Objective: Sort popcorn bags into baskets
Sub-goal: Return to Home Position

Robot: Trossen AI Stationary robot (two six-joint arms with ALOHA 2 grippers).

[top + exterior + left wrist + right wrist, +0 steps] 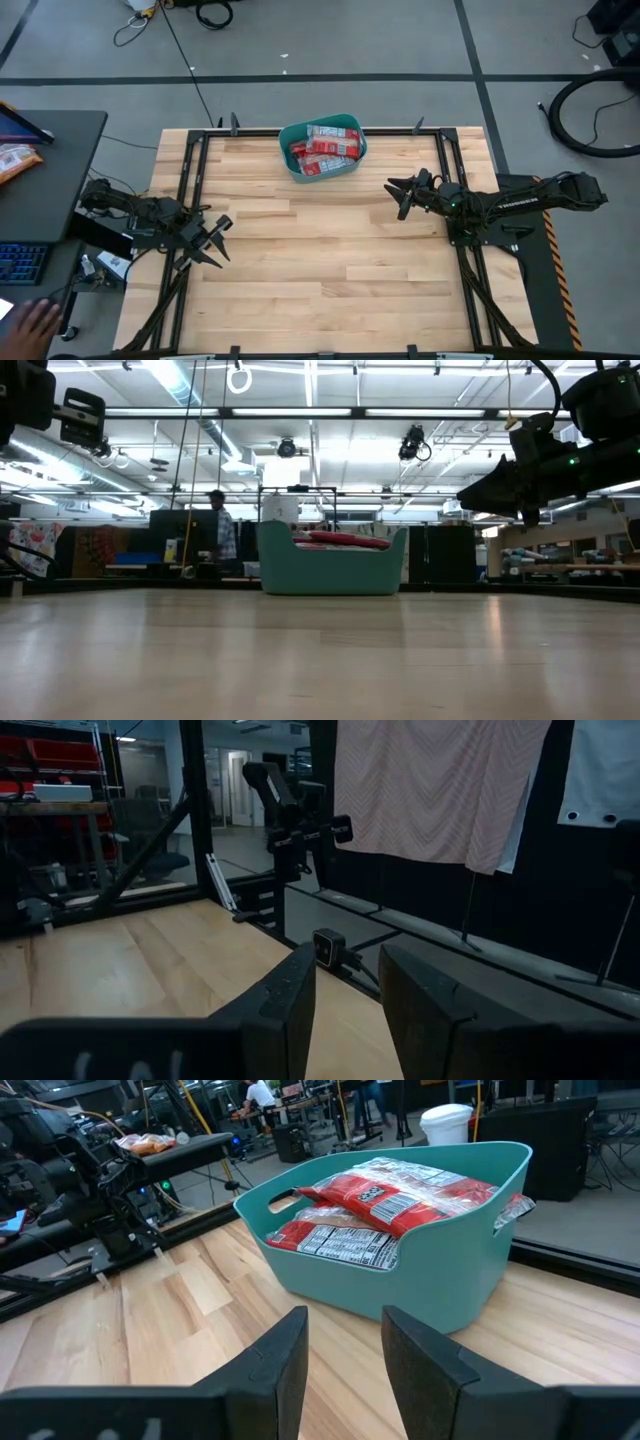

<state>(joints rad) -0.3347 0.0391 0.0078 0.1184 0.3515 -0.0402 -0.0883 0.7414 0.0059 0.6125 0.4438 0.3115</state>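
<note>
The teal tub [322, 148] stands at the middle of the table's far edge, also in the low view [332, 562] and the right wrist view [400, 1250]. Red popcorn packets [324, 148] lie piled inside it, their tops showing above the rim [385, 1195]. My right gripper [403, 195] hovers open above the table, to the right of the tub and nearer, pointing toward the table's left. My left gripper [217, 240] is open near the left edge and holds nothing.
Black frame rails [190, 180] run along the table's left, right and far edges. A desk [50, 170] with an orange snack bag [15, 160] stands left of the table, and a person's hand [30, 322] shows at the lower left. Bare wood [330, 260] spans the middle.
</note>
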